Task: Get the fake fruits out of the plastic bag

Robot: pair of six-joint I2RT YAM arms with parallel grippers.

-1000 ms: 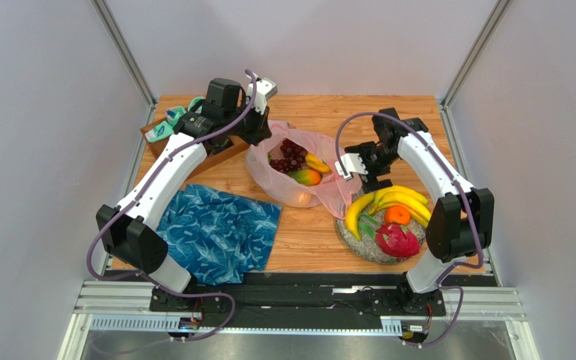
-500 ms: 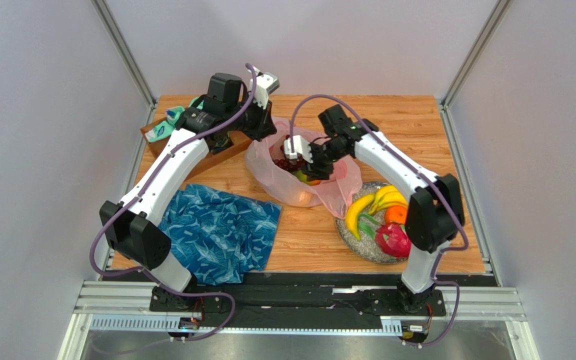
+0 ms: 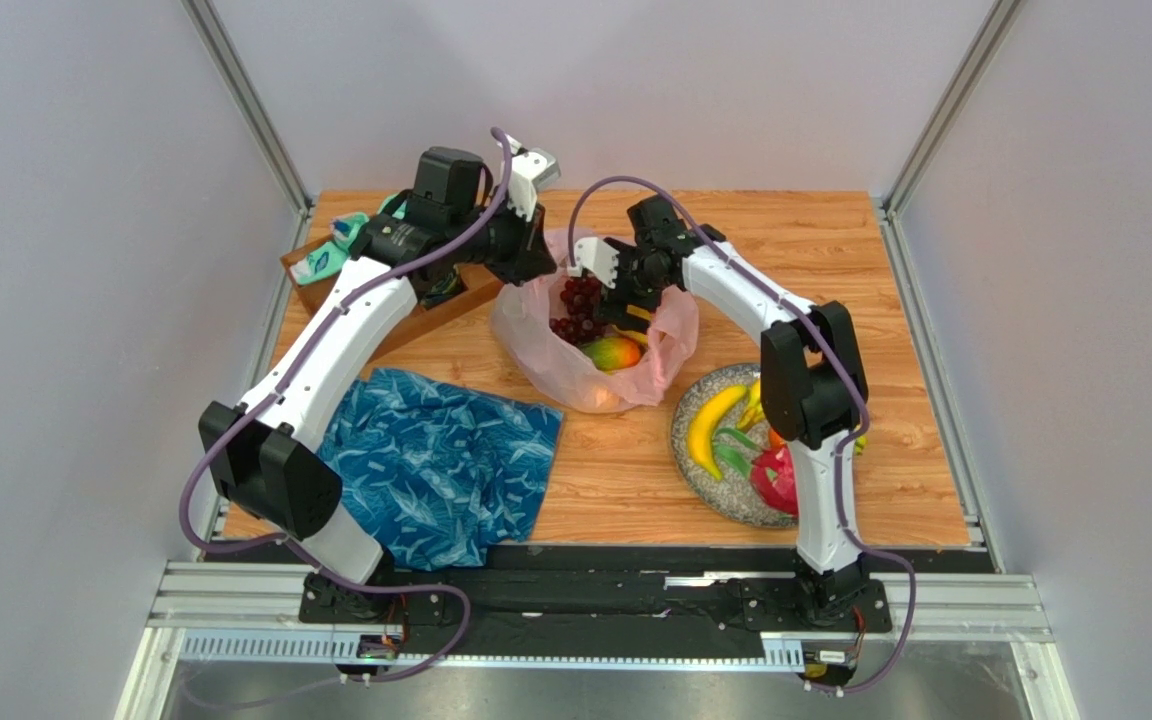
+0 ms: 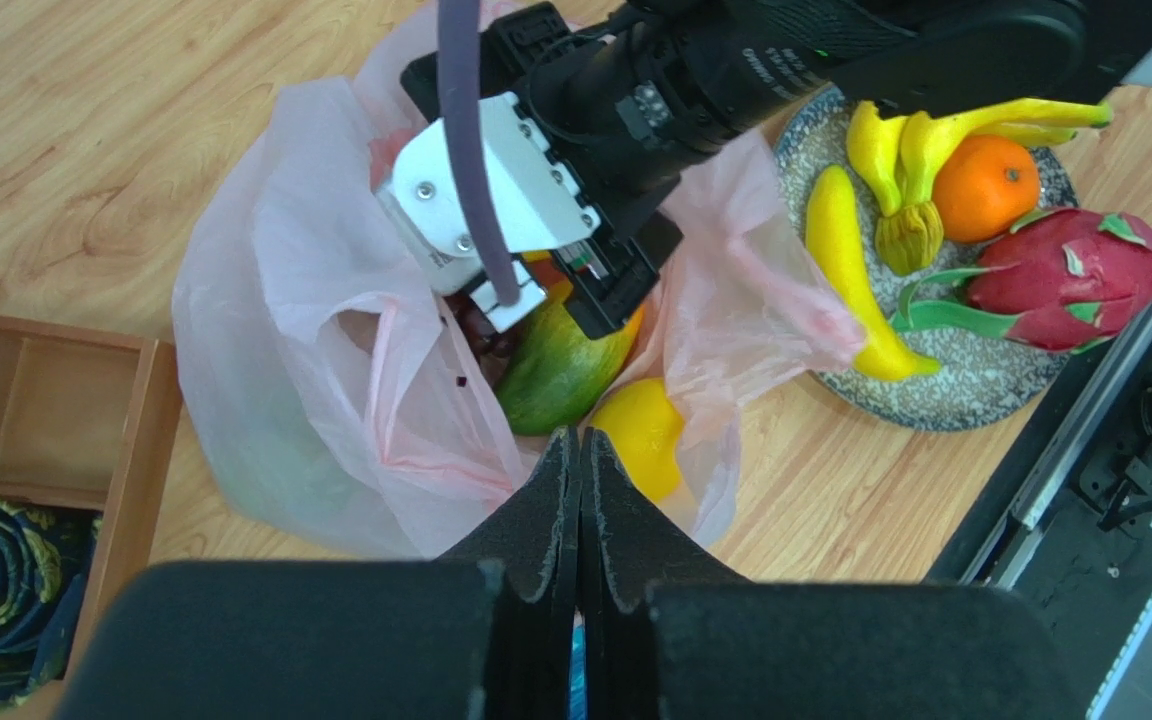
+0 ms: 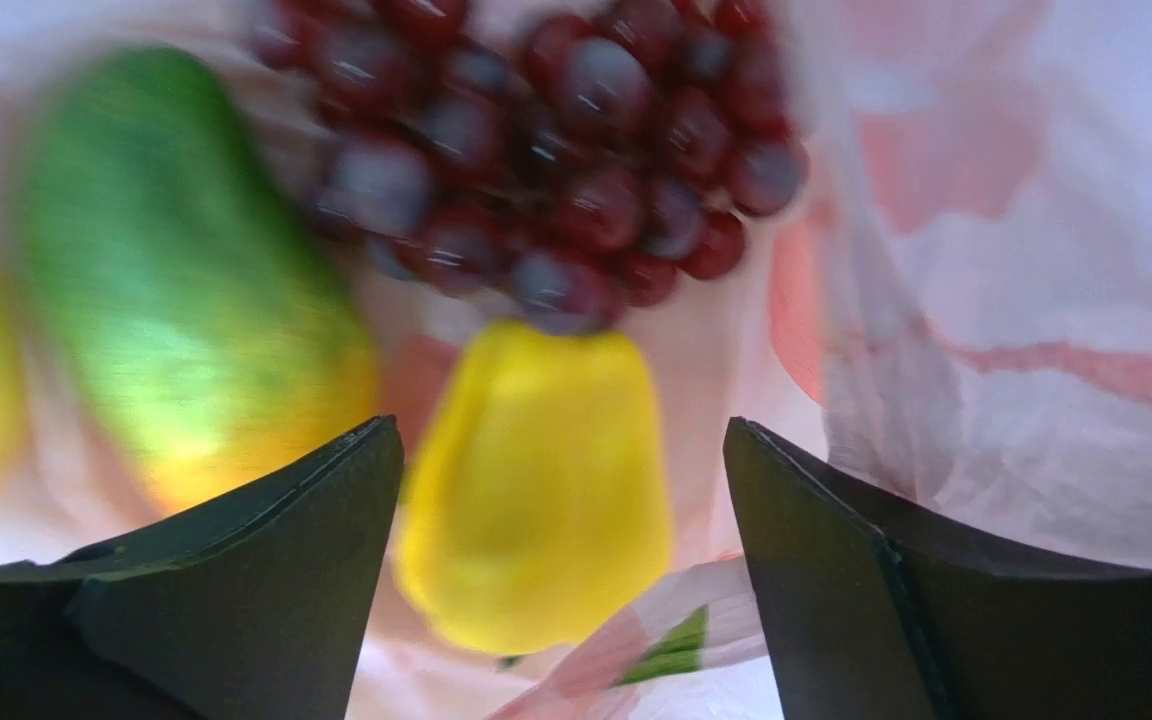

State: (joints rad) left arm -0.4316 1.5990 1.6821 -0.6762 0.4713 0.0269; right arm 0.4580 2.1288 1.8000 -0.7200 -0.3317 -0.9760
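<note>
- Pink plastic bag point(image 3: 537, 360) at centre of the top view, mouth up; grapes point(image 3: 579, 300), mango point(image 3: 615, 353) and yellow pepper point(image 5: 537, 495) inside.
- In its mouth: right gripper point(image 5: 555, 435), fingers wide, astride the pepper, holding nothing.
- Above its upper-left rim: left gripper point(image 4: 579, 450), fingers pressed together, holding nothing.
- Step in hand: sink until the fingers flank the pepper's middle, clear of film, then close.
</note>
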